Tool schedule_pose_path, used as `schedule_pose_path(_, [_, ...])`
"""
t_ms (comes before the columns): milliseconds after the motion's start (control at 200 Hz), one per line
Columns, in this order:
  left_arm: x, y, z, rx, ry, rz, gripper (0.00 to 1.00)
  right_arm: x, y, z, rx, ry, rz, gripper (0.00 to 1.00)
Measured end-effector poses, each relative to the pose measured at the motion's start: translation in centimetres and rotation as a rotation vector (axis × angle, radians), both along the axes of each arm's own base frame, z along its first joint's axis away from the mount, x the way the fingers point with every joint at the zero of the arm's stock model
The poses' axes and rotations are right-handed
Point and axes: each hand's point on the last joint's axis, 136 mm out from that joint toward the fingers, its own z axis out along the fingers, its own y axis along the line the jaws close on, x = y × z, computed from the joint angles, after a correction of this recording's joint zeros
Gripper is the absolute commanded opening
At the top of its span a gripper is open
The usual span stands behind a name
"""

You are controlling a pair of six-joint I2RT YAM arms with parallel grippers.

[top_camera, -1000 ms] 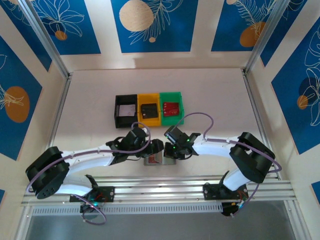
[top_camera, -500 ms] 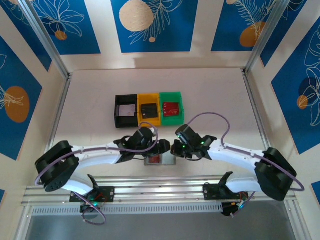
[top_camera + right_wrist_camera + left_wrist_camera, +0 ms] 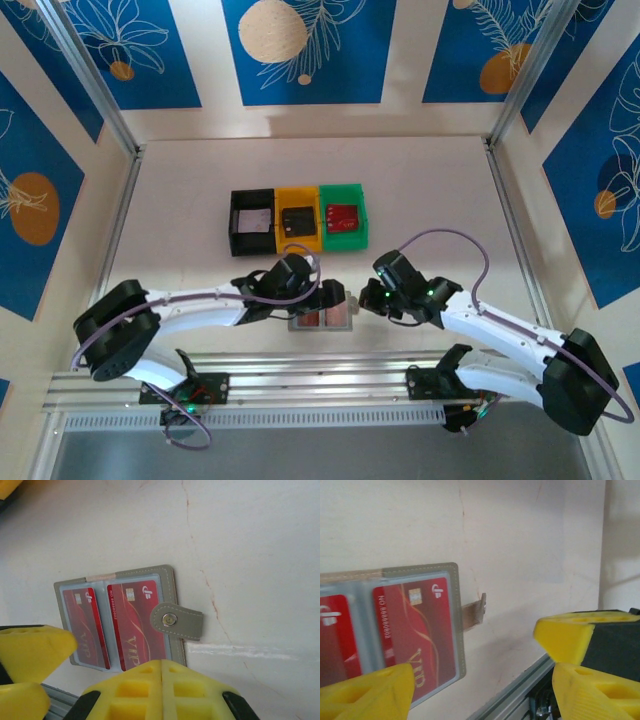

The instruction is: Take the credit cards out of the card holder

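**Left gripper** (image 3: 483,674): yellow fingers spread wide with nothing between them. One finger overlaps the near corner of the card holder (image 3: 458,622) in the wrist view.

**Right gripper** (image 3: 161,666): fingers pressed together, empty, just beside the holder's right end.

**Card holder:** lies unfolded and flat on the table (image 3: 430,190), close to the near edge and between the two grippers. It sits just ahead of the aluminium rail (image 3: 330,375). Two red cards (image 3: 132,625) marked VIP sit side by side in its clear pockets. The grey snap tab (image 3: 182,622) sticks out from one end.

**Surface:** matte cream. A hairline crack (image 3: 201,571) runs past the tab, and a whitish smear lies beyond it.

**Farther back, well apart from the holder:** black bin (image 3: 251,222), yellow bin (image 3: 297,220) and green bin (image 3: 343,217), touching in a row.

**Room:** cream walls (image 3: 405,60) with blue panels showing white leaf outlines and orange discs. Aluminium posts stand at the rear corners.
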Motion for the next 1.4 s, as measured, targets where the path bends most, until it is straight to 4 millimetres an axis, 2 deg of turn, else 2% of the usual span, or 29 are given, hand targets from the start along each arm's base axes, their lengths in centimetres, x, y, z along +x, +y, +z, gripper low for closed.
schedule_pose_path(155, [0.5,2.0,2.2,0.046,-0.074,0.028,0.82,0.0,-0.1,0.2,0.009,-0.003,0.012,0.22])
schedule_pose_path(235, [0.7,3.6,2.6,0.09,-0.101,0.048,0.84,0.0,0.0,0.2,0.013,-0.001,0.019,0.28])
schedule_pose_path(355, [0.8,6.8,2.3,0.202,-0.127,0.085,0.85,-0.3,0.3,0.3,0.026,0.004,0.042,0.35])
schedule_pose_path(495, [0.6,10.3,1.8,0.32,-0.141,0.116,0.86,-0.4,1.0,0.6,0.056,0.007,0.066,0.35])
schedule_pose_path(715, [-0.6,13.8,0.0,0.427,-0.118,0.126,0.86,-0.1,2.5,0.5,0.097,0.027,0.099,0.33])
schedule_pose_path(1035, [-1.4,15.0,-2.3,0.518,-0.054,0.111,0.87,0.2,5.5,0.9,0.169,0.03,0.17,0.29])
schedule_pose_path(1400, [-1.9,15.2,-4.3,0.583,0.01,0.074,0.87,-0.1,7.4,-0.9,0.179,0.081,0.207,0.26])
